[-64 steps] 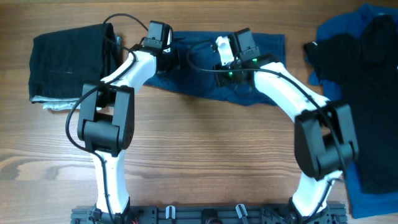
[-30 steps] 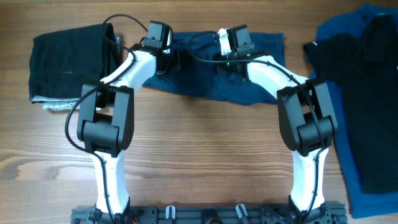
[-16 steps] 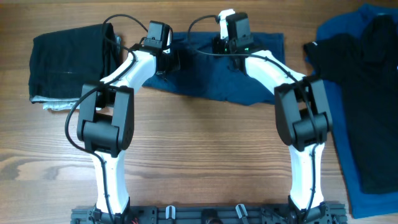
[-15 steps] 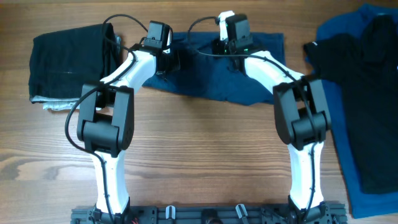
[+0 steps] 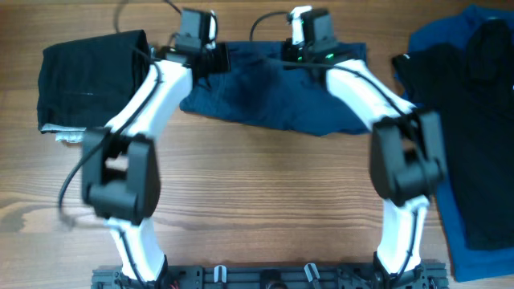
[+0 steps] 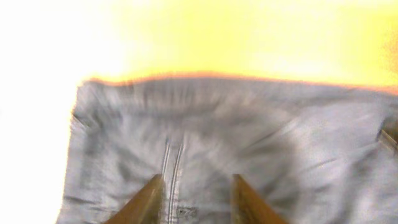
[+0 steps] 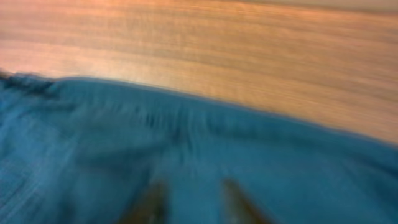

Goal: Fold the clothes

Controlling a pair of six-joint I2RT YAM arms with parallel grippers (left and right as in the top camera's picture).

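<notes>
Lying on the desk (image 5: 265, 201) at its far side, the navy shorts (image 5: 273, 92) are overhung by the left tool (image 6: 194, 186) and right tool (image 7: 196, 193), both parted, empty; cloth could be snagged and dragged askew on retreat.

Wooden table (image 5: 265, 185), light-brown grain running lengthwise, knots at left, dark rail (image 5: 241, 277) fixed along near edge.

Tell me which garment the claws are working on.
The navy shorts at centre; the black pile on the left and the blue-black heap on the right lie aside.
</notes>
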